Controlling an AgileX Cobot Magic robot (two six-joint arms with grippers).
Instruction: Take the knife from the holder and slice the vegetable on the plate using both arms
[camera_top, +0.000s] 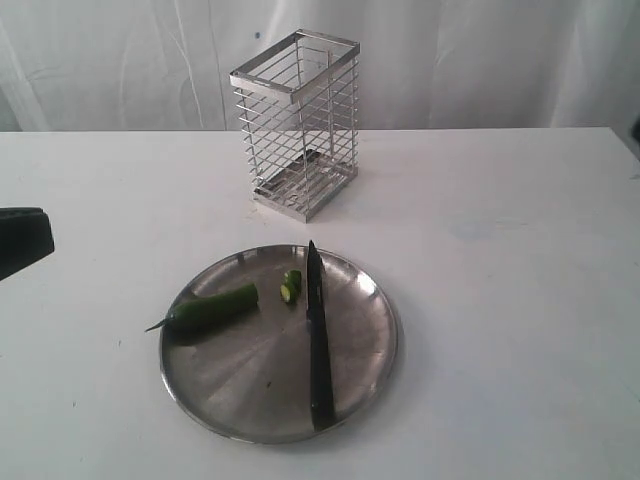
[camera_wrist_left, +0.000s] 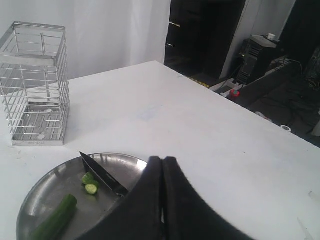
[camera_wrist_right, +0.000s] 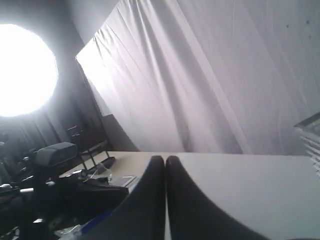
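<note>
white tabletop (camera_top: 500, 300) carries the round steel plate (camera_top: 215, 400); the slim black knife (camera_top: 318, 340) lies on it, long axis 12 to 6, the green chilli pepper (camera_top: 212, 308) at its 9. left jaws (camera_wrist_left: 162, 161) pressed together, nearer; right jaws (camera_wrist_right: 161, 161) likewise, empty.

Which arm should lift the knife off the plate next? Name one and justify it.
Probably left. The left gripper, shut and empty, hangs beside the plate with the knife in its view; the right gripper, also shut, faces away toward the curtain.
</note>
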